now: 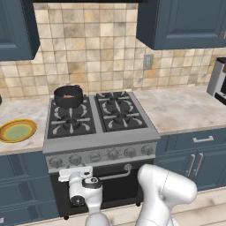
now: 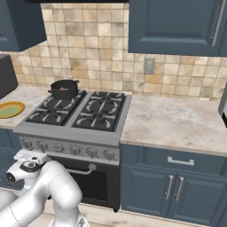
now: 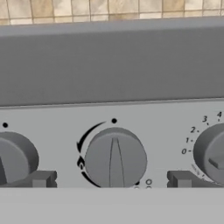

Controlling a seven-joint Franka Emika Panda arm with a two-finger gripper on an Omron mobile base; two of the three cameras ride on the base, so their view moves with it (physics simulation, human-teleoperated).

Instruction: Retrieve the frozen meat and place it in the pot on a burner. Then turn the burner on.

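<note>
the hand [image 3: 111,180] is hovering with its jaws wide, straddling a silver knob [image 3: 115,158] on the stove's front panel, lining up to turn it. the meat [image 1: 67,96] is sitting in the pot [image 1: 68,97] on the back-left burner.

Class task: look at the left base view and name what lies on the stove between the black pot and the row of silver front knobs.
One burner, bare on its black grate, lies between the pot and the knobs, seen in the left base view.
</note>
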